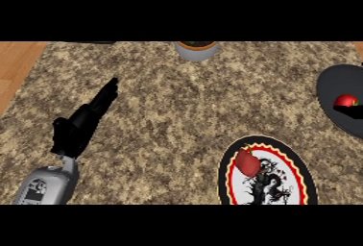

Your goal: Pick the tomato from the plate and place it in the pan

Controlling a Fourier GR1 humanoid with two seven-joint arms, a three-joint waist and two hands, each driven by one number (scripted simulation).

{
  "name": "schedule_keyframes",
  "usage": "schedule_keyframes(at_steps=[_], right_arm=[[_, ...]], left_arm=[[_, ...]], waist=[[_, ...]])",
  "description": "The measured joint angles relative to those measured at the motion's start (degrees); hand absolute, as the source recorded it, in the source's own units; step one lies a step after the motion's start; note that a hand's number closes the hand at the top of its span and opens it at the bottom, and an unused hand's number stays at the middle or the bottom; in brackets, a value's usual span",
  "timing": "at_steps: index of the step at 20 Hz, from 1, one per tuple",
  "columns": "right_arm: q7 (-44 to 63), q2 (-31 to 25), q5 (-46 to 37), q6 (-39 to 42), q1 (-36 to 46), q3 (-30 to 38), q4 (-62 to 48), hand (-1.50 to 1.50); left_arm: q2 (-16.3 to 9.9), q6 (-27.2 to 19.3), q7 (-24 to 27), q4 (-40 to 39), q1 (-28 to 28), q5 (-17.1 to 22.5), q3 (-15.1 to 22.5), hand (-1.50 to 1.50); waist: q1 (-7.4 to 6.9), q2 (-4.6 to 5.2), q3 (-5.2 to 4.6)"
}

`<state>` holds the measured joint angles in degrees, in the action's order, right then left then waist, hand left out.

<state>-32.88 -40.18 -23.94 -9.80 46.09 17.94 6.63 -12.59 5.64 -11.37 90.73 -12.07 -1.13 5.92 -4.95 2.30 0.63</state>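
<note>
1. Right now the tomato [346,100] is over the dark pan [333,81] at the view's right edge, not on the plate [301,168].
2. Right hand [350,112] shows only as a black bit just below the tomato, cut by the edge; cannot tell if it holds it or stands wide.
3. Plate lies near the lower edge, left of the pan and apart from it; white with a black rim, a red and yellow zigzag ring and a black print.
4. Red blob [247,162] on the plate's left part; object or print, cannot tell.
5. Left hand [86,121] is well left on the speckled counter [184,105], straight and relaxed, holding nothing, pointing up and right.
6. Grey pot [196,52] at the top edge, dark inside.
</note>
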Motion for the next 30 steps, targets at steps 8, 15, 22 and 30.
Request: schedule_keyframes(at_steps=[8,15,22,30], right_arm=[[-4.62,-1.67,9.88,10.95,0.19,9.62,-0.63,-1.50],[-9.19,-5.41,13.26,24.66,-4.48,12.73,-1.24,-1.50],[-14.99,-7.01,15.27,29.62,-10.76,14.61,0.51,-1.50],[-17.06,-7.02,16.49,31.15,-17.13,15.37,2.65,-1.50]], left_arm=[[0.28,-0.28,0.09,0.34,0.69,-0.09,-0.13,0.00],[0.52,-0.71,-0.39,0.60,0.93,-0.35,-0.29,0.00],[0.52,-0.76,0.85,-0.21,1.77,-0.58,-0.73,0.00],[0.01,-0.55,-0.20,0.68,1.84,-0.38,-1.44,0.00]], waist=[[0.60,-0.06,0.10],[1.49,-0.27,0.08],[2.33,-0.49,0.09],[2.84,-1.01,0.06]])
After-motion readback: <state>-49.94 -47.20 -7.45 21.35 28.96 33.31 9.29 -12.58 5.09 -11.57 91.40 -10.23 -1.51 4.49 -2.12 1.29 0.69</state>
